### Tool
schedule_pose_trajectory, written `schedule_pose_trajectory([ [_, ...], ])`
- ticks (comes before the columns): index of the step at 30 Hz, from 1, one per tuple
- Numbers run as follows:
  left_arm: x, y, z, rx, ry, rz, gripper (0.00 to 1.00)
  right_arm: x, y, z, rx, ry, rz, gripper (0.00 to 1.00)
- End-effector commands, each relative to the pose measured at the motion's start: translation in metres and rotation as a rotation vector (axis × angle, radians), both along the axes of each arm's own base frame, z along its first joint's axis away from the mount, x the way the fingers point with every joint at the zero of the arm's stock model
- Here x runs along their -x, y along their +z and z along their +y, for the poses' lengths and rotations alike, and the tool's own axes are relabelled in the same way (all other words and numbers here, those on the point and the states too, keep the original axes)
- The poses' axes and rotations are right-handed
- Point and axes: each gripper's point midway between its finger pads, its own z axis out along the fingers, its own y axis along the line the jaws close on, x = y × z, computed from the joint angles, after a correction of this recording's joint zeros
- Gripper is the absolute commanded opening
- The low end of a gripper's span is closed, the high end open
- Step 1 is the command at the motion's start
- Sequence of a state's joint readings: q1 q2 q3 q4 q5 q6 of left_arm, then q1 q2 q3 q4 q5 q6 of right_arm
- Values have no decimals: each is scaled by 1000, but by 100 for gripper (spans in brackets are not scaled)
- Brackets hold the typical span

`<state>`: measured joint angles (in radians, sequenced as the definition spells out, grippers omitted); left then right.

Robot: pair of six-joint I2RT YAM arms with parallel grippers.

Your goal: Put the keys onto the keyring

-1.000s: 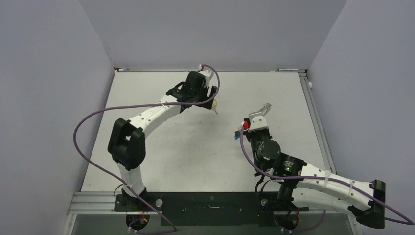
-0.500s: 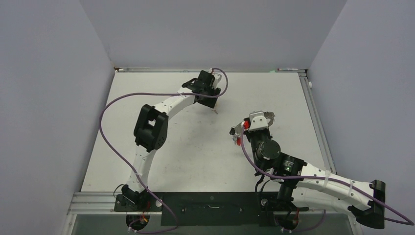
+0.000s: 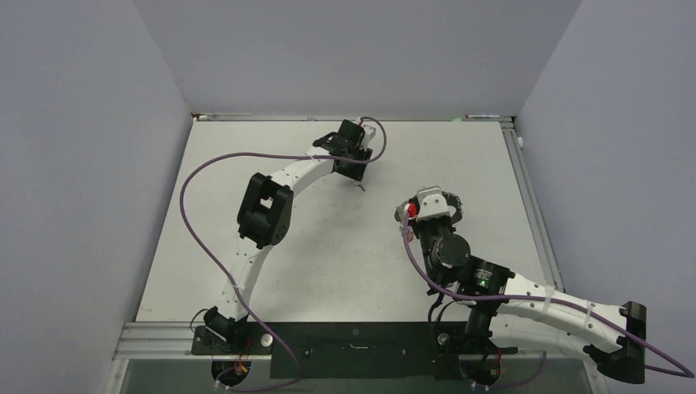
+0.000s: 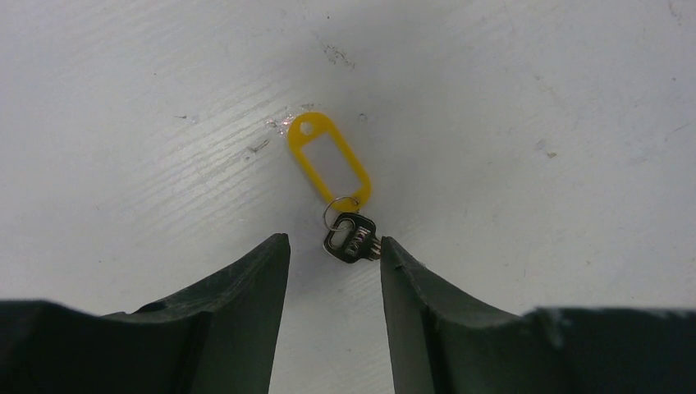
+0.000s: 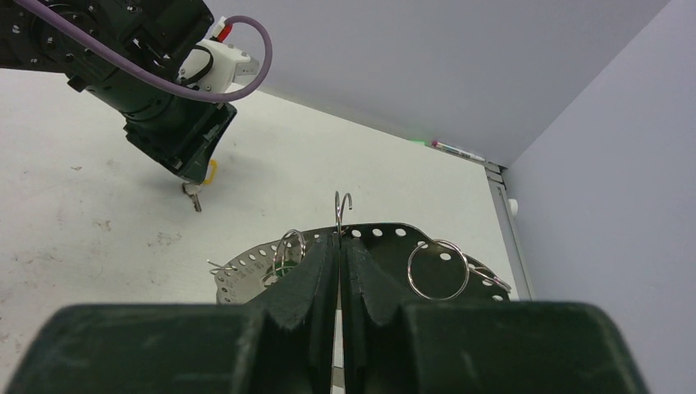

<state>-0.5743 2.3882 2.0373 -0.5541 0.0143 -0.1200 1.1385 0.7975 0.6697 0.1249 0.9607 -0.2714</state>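
A silver key (image 4: 353, 238) with a yellow tag (image 4: 329, 158) lies flat on the white table. My left gripper (image 4: 334, 242) is down over it, open, and the key's head lies at the fingertips, close to the right-hand one. In the top view this gripper (image 3: 355, 176) is at the back middle with the key (image 3: 359, 186) just below it. My right gripper (image 5: 339, 240) is shut on the thin wire of the keyring (image 5: 342, 203), whose hooked end sticks up above the fingertips. A red tag (image 3: 412, 211) hangs beside the right gripper (image 3: 432, 199).
A curved metal strip with holes (image 5: 394, 232) and small wire rings (image 5: 438, 269) sits behind the right fingers, with a bit of green (image 5: 283, 267) showing through one ring. The side walls stand close on both sides, and a rail (image 3: 525, 180) runs along the table's right edge.
My left arm has stretched out and brought its gripper down over the yellow-tagged key, its jaws narrowing. My right gripper has stayed still, with the keyring swinging in it.
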Motion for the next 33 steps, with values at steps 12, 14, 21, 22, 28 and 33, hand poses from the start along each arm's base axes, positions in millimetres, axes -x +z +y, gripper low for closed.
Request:
schedule_pose_trajectory([
  [12, -27, -3, -10, 43, 38, -30, 30, 1, 9, 4, -44, 16, -17, 5],
  [14, -27, -4, -10, 45, 41, -29, 25, 1, 9, 4, -43, 18, -17, 5],
  [21, -27, -5, -9, 46, 51, -25, 20, 1, 7, 7, -39, 28, -14, 5],
  [22, -27, -7, -9, 44, 51, -23, 19, 1, 7, 7, -39, 29, -14, 5],
  [28, -27, -7, -11, 53, 54, -21, 3, 2, 7, 8, -37, 31, -14, 5],
  [33, -26, -3, -10, 60, 58, -26, 0, 2, 6, 9, -32, 34, -12, 5],
])
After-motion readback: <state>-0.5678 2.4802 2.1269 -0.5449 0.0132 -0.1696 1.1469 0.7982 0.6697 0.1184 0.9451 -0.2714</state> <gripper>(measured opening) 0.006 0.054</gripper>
